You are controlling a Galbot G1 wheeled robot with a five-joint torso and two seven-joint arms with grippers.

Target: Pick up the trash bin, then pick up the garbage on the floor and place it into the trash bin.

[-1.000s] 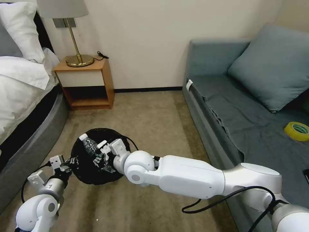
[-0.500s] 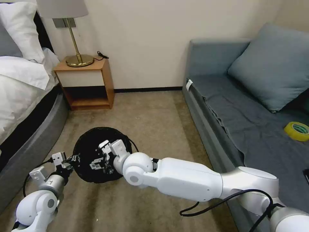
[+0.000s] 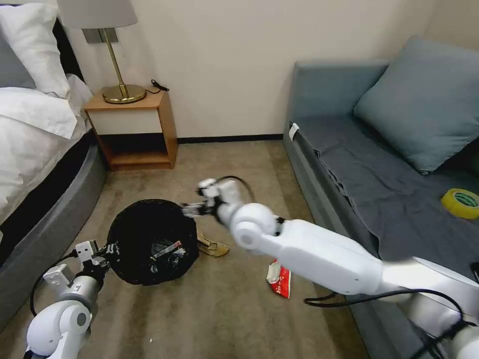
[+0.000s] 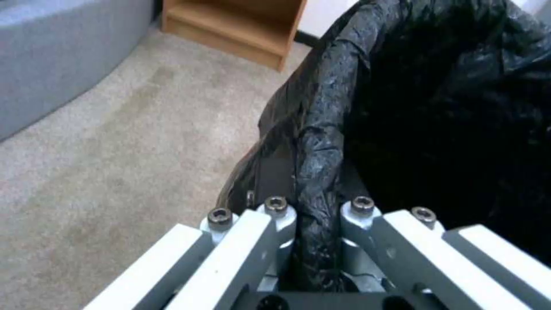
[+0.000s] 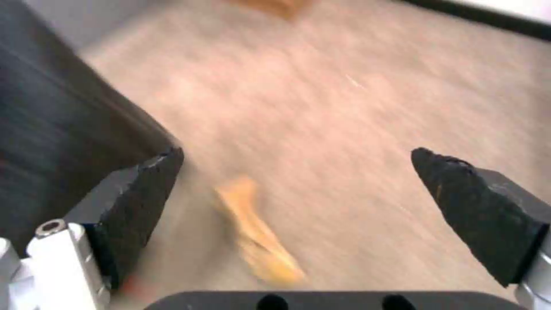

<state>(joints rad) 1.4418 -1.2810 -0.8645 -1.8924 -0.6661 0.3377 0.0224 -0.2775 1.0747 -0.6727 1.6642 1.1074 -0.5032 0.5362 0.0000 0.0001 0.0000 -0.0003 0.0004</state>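
The trash bin (image 3: 144, 224), lined with a crinkly black bag, hangs low over the carpet, and litter lies inside it (image 3: 167, 252). My left gripper (image 3: 102, 248) is shut on the bin's left rim; in the left wrist view the fingers (image 4: 275, 215) pinch the bag's edge (image 4: 321, 142). My right gripper (image 3: 192, 209) is open and holds nothing, just past the bin's far right rim. Below it on the floor lies crumpled tan paper (image 3: 213, 248) (image 5: 258, 232). A red-and-white packet (image 3: 279, 280) lies further right, near the sofa's base.
A bed (image 3: 35, 164) borders the left side. A wooden nightstand (image 3: 134, 129) with a brass lamp (image 3: 119, 92) stands at the back wall. On the right is a grey-blue sofa (image 3: 379, 179) with a yellow tape roll (image 3: 460, 203) on it. Open carpet lies between.
My right gripper let the clear bottle drop into the bin, then pulled out and swung to the far right of it. That uncovered the tan paper and the red-and-white packet.
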